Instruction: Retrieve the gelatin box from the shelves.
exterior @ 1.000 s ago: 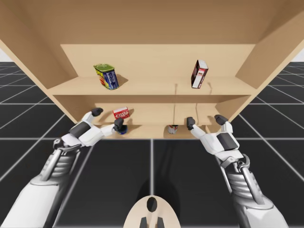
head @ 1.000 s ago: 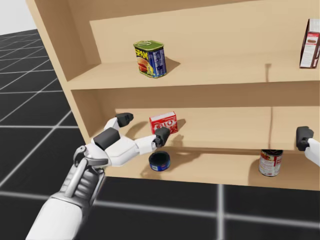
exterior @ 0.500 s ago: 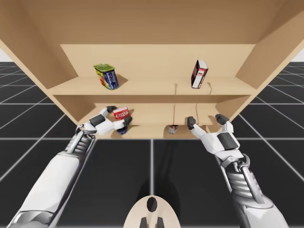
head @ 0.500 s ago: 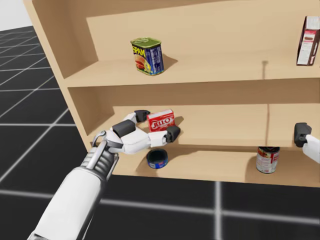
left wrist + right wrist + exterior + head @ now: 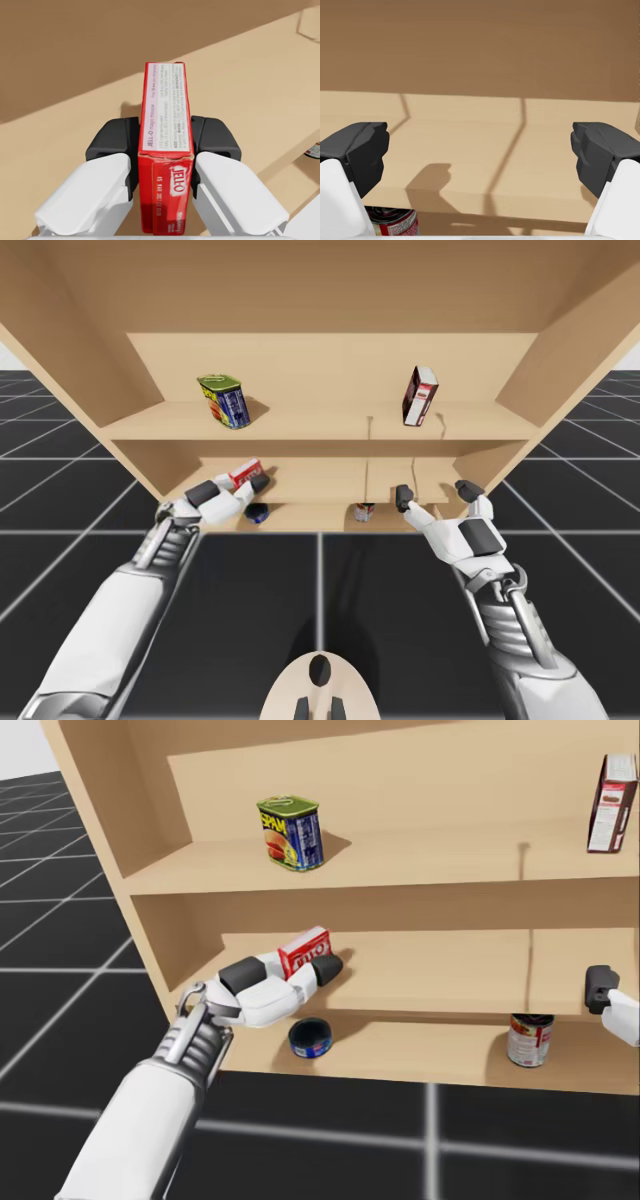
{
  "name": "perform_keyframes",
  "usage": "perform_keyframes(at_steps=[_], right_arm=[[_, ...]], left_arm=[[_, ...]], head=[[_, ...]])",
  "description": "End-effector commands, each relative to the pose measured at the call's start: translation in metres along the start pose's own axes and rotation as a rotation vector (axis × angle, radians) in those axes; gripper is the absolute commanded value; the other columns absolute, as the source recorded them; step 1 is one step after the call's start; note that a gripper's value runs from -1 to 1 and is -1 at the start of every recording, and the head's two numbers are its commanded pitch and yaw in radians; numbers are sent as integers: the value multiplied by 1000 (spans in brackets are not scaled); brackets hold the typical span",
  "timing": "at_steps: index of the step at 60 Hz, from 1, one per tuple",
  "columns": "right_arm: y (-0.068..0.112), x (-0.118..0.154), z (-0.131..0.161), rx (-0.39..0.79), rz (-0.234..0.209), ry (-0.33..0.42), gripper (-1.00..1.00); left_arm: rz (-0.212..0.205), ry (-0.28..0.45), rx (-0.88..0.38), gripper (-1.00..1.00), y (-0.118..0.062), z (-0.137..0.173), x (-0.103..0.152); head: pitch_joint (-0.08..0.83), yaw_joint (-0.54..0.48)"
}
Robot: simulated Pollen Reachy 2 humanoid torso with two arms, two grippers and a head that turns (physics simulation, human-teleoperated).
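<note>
Your left gripper [image 5: 164,142] is clamped on the small red rectangular cardboard gelatin box [image 5: 165,115], with one black pad flat on each broad face and the narrow edge facing up. A second ago the fingers stood spread in front of the box. Half a second ago they straddled it. Now they've closed, so the grasp is done.

The box is still inside the light wooden shelf unit [image 5: 420,860], over the left end of the middle board. It's tilted now and has shifted a bit toward the left wall with the hand. It looks tipped or lifted off the board, but I can't tell if an edge still touches. Your head has also turned slightly.

Your right gripper [image 5: 479,150] hasn't moved. Its fingers are spread wide with nothing between them, at the front edge of the middle board on the right side.

The flat round blue tin [image 5: 310,1039] sits on the bottom board just below the held box. The red-and-white can [image 5: 525,1040] is well to the right on the same board, under the right gripper.

My read is that the pick is finished and the pull-out remains. Draw the box straight back, and watch the board above it and the left wall.
</note>
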Motion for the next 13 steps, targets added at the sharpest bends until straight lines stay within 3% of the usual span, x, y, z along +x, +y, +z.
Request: perform_keyframes(at_steps=[1, 6, 7, 13], right_arm=[[0, -2, -1, -15, 9, 7, -1000], [-1, -3, -2, -11, -3, 18, -1000], [-1, -4, -2, -13, 22, 21, -1000], [-5, -7, -4, 14, -18, 48, -1000]], left_arm=[[-58, -117, 3, 1000, -19, 26, 35], [-74, -147, 1, 1000, -31, 42, 44], [-76, -153, -3, 1000, -33, 47, 46], [-90, -168, -10, 1000, -47, 72, 48]], head=[[440, 234], [437, 233], [436, 232], [433, 230]])
